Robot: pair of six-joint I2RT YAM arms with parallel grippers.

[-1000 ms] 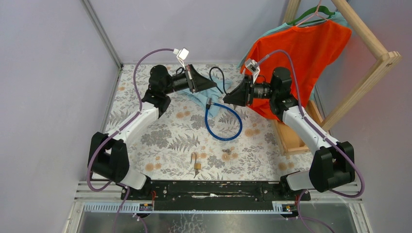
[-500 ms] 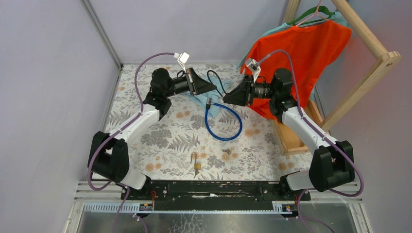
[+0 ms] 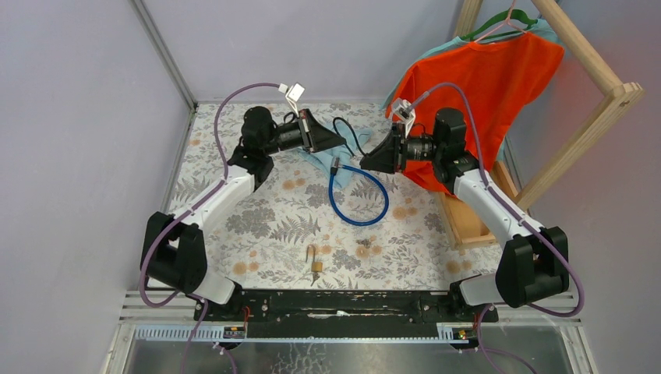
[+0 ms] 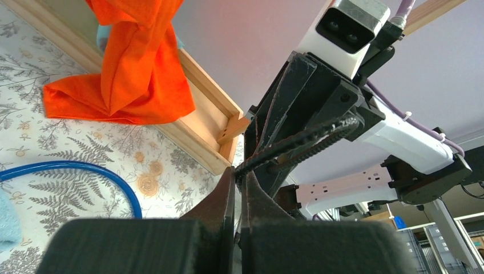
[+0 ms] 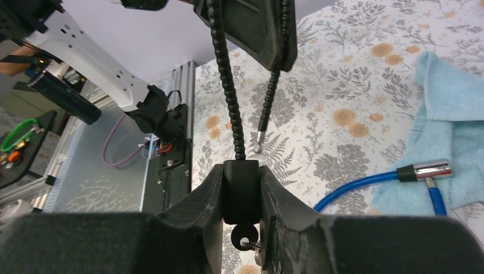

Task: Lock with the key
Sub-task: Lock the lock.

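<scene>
Two grippers hold one cable lock in the air between them, above the rear middle of the floral table (image 3: 257, 226). Entry one: the left gripper (image 4: 238, 173), fingers drawn to a narrow slit and pinching the black beaded cable (image 5: 228, 85) partway along its run. Entry two: the right gripper (image 5: 241, 171), fingers closed on the squat black lock body (image 5: 240, 191), from whose top that cable rises. Entry three: the cable's metal tip (image 5: 259, 136), hanging loose near the lock body but apart from it. Entry four: the key (image 3: 362, 249), with a round black head and a silver ring, sitting in the underside of the lock body at the right gripper. A small dark ring shows just under the lock body in the right wrist view; it is the head of this key. Entry five: the blue cable lock (image 5: 371, 182), looped on the table, its chrome head at the edge of the light-blue cloth (image 5: 456, 97). We judge the step in hand to be presenting the loose tip to the lock body. Next we need that tip lined up with its socket and seated, then the key turned.
</scene>
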